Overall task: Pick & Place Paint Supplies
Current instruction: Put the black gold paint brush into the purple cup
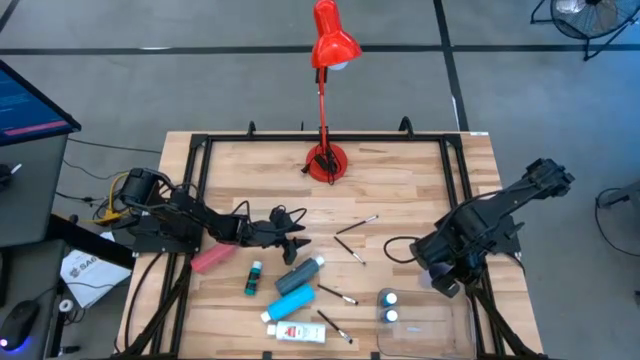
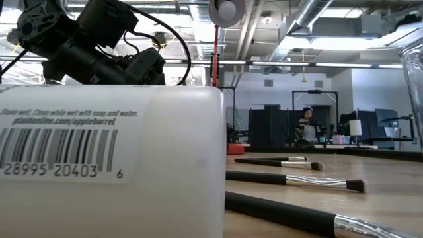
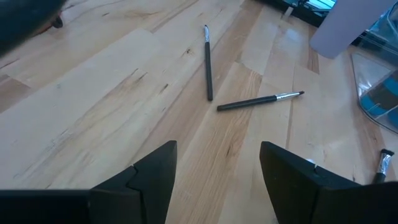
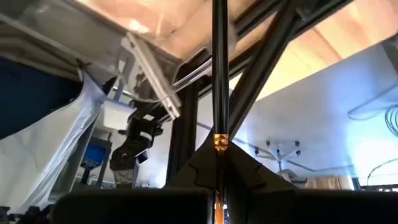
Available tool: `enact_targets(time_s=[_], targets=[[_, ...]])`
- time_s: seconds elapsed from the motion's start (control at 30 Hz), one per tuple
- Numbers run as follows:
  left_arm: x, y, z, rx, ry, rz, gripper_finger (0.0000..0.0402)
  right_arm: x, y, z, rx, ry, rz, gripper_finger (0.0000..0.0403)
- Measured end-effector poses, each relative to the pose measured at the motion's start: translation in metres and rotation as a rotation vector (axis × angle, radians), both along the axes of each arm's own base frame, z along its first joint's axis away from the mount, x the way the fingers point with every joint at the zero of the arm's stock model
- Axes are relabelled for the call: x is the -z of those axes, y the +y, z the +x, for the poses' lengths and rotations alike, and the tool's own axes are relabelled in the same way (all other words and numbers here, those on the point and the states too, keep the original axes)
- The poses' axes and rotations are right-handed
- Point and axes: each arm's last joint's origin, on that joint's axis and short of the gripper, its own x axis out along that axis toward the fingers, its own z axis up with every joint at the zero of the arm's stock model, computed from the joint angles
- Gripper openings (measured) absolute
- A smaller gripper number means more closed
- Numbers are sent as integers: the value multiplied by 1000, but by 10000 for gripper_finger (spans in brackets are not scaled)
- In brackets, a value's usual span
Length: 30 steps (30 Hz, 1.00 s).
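The left hand (image 1: 297, 243) hovers released over the pale wooden desk (image 1: 400, 190), above the teal bottle (image 1: 301, 275). The right hand (image 4: 219, 163), at the desk's right edge, is clenched on a thin dark paintbrush (image 4: 219, 68). Other slim brushes (image 3: 209, 62) lie scattered nearby.

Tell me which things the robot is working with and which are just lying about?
Job: pink tube, green bottle, teal bottle, blue tube, white tube, loose paintbrushes, paintbrush in right claw, clear tray.
Lying about: red desk lamp.
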Motion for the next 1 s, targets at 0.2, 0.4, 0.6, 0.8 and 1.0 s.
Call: enact_targets(time_s=[0.2, 0.4, 0.6, 0.8, 1.0], targets=[[0, 0, 0, 0, 0, 0, 208, 21, -2, -6, -33, 83, 39, 6], [0, 0, 0, 0, 0, 0, 208, 29, -8, -4, -41, 83, 53, 7], [0, 0, 0, 0, 0, 0, 208, 29, -14, -1, -34, 54, 47, 8], [0, 0, 0, 0, 0, 0, 208, 29, -18, 2, -19, 48, 50, 22], [0, 0, 0, 0, 0, 0, 208, 29, -19, 2, -19, 40, 55, 52]])
